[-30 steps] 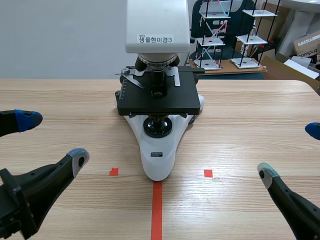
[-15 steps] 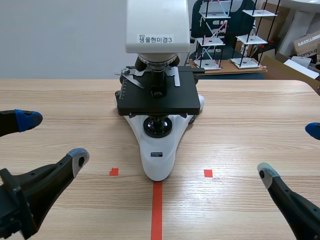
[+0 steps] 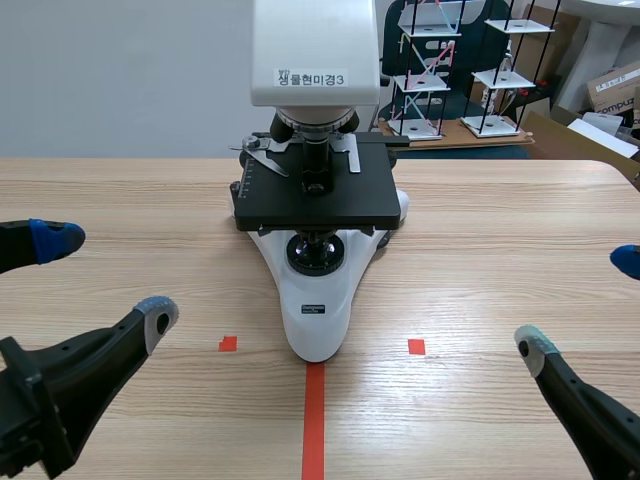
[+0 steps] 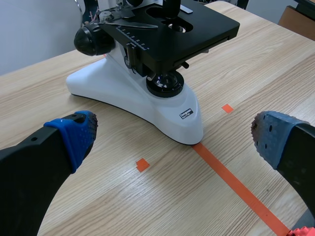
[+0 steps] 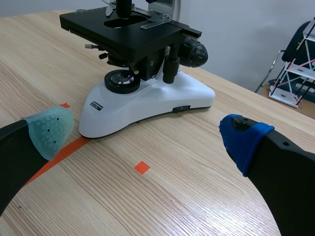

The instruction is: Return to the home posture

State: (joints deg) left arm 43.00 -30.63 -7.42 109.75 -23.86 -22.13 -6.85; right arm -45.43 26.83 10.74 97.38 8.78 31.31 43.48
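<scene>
A white microscope [image 3: 318, 200] with a black stage stands at the middle of the wooden table. In the left wrist view its base [image 4: 142, 98] lies ahead of my open fingers; in the right wrist view the base [image 5: 147, 105] lies ahead and to one side. My left gripper [image 3: 100, 280] hangs low at the table's left, open and empty. My right gripper [image 3: 580, 305] hangs low at the right, also open with nothing between its fingers. Both stay well apart from the microscope.
Wire-frame racks [image 3: 440, 70] and cardboard boxes [image 3: 610, 90] stand behind the table's far edge. The table's right edge [image 3: 625, 170] runs close to my right arm.
</scene>
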